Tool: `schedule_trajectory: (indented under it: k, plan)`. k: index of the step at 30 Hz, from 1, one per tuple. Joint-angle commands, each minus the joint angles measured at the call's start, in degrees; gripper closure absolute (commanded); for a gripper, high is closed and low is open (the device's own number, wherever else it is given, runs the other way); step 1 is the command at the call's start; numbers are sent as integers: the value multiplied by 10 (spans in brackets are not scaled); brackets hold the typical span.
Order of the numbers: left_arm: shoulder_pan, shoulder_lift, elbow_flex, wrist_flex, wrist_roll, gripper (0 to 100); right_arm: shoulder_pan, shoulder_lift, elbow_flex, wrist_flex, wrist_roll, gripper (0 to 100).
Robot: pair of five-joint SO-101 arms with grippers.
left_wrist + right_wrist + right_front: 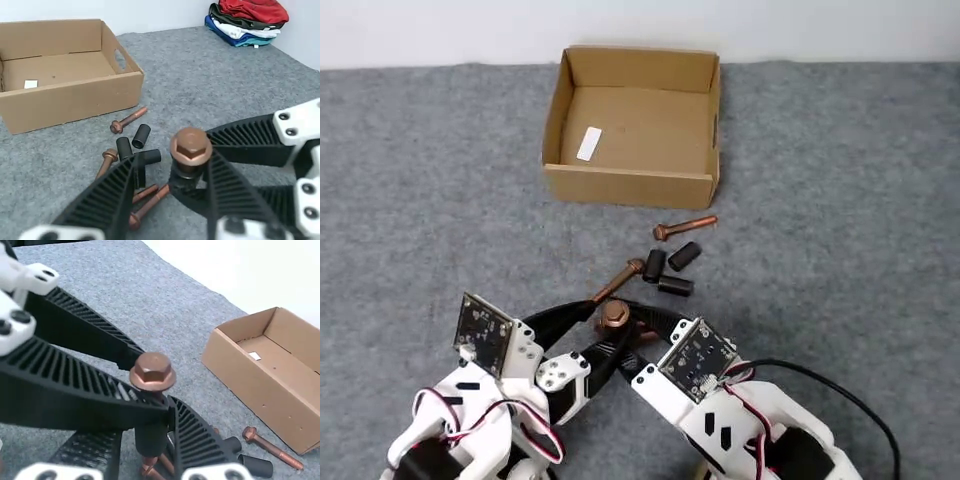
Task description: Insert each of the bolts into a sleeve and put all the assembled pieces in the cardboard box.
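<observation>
Grey carpeted worktop (840, 200), white wall behind, pile of folded clothes (245, 20) in the upper right of the left wrist view. Open cardboard box (630, 187) sits upper centre of the high view, with a white label (589, 144) on its floor. Both arms come in from the bottom of the high view and meet at lower centre. Right pincer (147, 429) is closed on a black sleeve (150, 440), held upright. A copper hex bolt (152, 371) stands in the sleeve, head up and clear of the sleeve top. Left pincer (172, 161) is part open, one finger each side of that bolt, not clamped. Between the pincers and the box, a loose bolt (686, 227) lies nearest the box. A second loose bolt (620, 279) lies lower left of it, with three loose sleeves (653, 265) clustered between them. More bolts (150, 202) lie on the worktop under the pincers.
</observation>
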Motion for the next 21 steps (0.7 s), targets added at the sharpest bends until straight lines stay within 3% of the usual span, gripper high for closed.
schedule_trajectory:
  k: [1,11,15,20,21]
  plan:
    - [4,6,-18,19,-7,765,-1,-7,-25,-18,5,990]
    - [1,6,-115,71,-6,768,9,-7,-20,-17,3,990]
    - [-75,5,-140,98,-18,793,80,-4,-21,-17,2,991]
    - [-227,2,-137,93,-89,994,175,81,-68,-20,-17,991]
    - [-256,2,-131,94,-108,997,188,116,-88,-18,-31,991]
